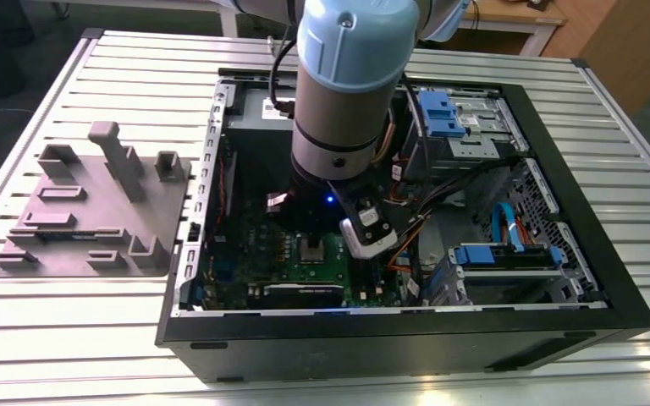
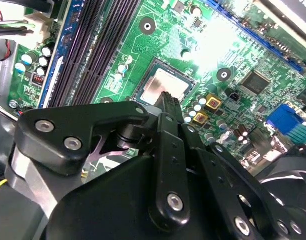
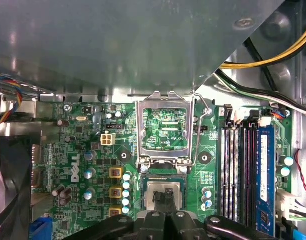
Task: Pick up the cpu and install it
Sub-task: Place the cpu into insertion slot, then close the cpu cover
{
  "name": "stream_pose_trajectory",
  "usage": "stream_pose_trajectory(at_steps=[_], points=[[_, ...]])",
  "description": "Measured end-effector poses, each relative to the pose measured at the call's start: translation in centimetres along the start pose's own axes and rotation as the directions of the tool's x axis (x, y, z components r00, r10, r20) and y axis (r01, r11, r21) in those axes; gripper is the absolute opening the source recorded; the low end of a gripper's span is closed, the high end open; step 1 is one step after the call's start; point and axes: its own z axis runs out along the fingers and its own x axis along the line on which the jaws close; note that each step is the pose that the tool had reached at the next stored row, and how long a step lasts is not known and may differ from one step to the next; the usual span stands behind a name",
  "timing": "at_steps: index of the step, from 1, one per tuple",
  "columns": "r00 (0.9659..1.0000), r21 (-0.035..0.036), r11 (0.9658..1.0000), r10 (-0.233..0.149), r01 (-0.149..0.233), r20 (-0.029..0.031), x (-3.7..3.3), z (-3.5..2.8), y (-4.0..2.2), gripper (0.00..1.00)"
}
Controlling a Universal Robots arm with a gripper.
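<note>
The cpu [image 3: 154,188], a small silvery square, lies flat in its socket on the green motherboard [image 3: 83,150] inside the open computer case [image 1: 415,342]. In the second wrist view the cpu [image 2: 160,82] shows just beyond the black fingers. My gripper [image 3: 163,197] hangs right over the chip's middle, fingers drawn together with nothing seen between them; whether the tips touch the chip I cannot tell. Above the socket, the metal socket frame [image 3: 140,131] stands flipped open. The arm [image 1: 342,85] reaches straight down into the case.
Black memory slots [image 3: 233,170] and a blue one [image 3: 265,175] run beside the socket. Cables [image 3: 273,55] and a metal drive cage crowd the case. A grey fixture plate [image 1: 88,211] with blocks lies on the slatted table at the exterior view's left.
</note>
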Motion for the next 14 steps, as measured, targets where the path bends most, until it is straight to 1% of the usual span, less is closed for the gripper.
stream_pose_trajectory(at_steps=[14], points=[[1.0, 0.0001, 1.0, 0.0, 0.0, 0.0, 0.01, -0.26, 0.01, 0.1]])
